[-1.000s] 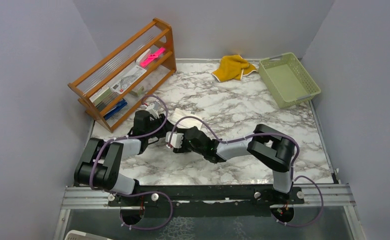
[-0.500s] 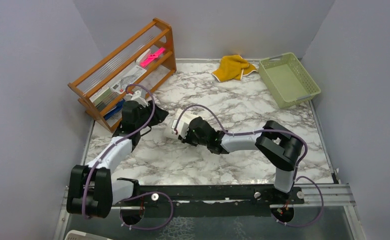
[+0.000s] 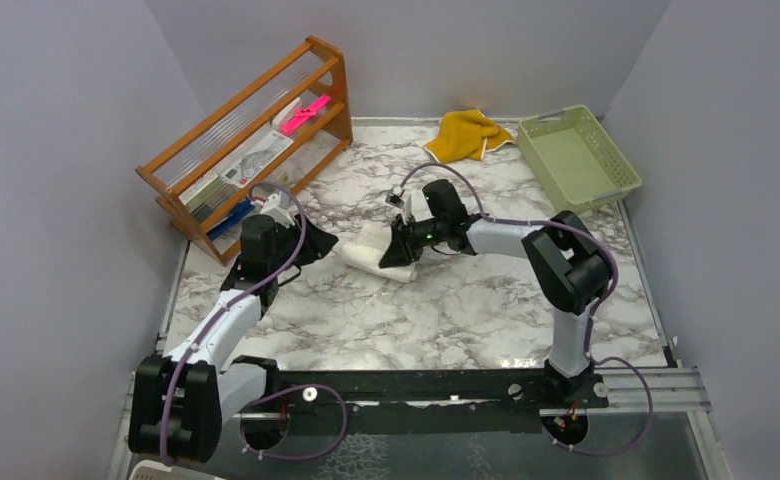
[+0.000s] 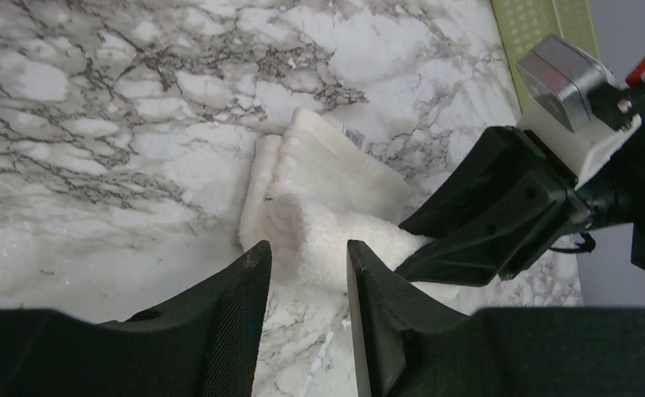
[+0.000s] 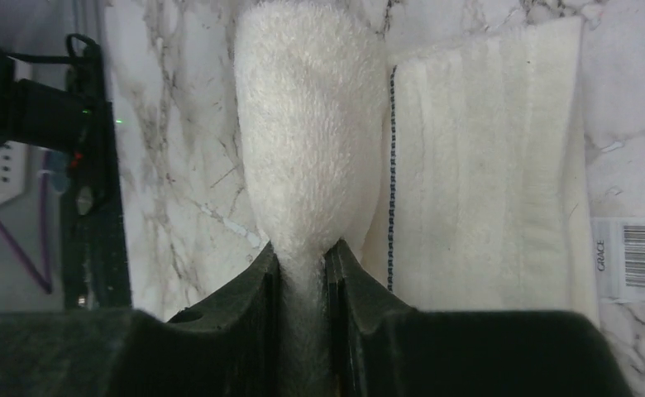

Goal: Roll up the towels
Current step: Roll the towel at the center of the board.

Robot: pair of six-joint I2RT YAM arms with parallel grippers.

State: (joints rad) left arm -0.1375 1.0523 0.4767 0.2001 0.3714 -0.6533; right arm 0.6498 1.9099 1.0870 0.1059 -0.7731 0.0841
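– Marble tabletop (image 3: pixel 466 310) with grey walls on 3 sides is what my overhead feed gives me. Where do you have the cream-white towel (image 3: pixel 371 255)?

– Left of centre on the table, between my 2 arms. It is partly rolled: 1 thick roll, with the flat unrolled part lying against it and a barcode label (image 5: pixel 633 256) at that flat part's edge.

– And the right gripper (image 5: pixel 303 256)?

– I see it clamped on 1 end of the roll. On my right wrist feed the pile is squeezed thin between both fingers, and the rest of the roll bulges out beyond them.

– Left gripper (image 4: pixel 307 248)?

– Its jaws stand partly apart with nothing caught between them. It sits close to the towel's other end and points at the roll. I cannot tell whether it touches the cloth.

– Towel number 2?

– I have the mustard-yellow towel (image 3: pixel 466 135) lying crumpled at the far edge, just left of the green basket (image 3: pixel 578 160) and well apart from both arms. My overhead view also shows a wooden rack (image 3: pixel 246 150) standing at the far left.
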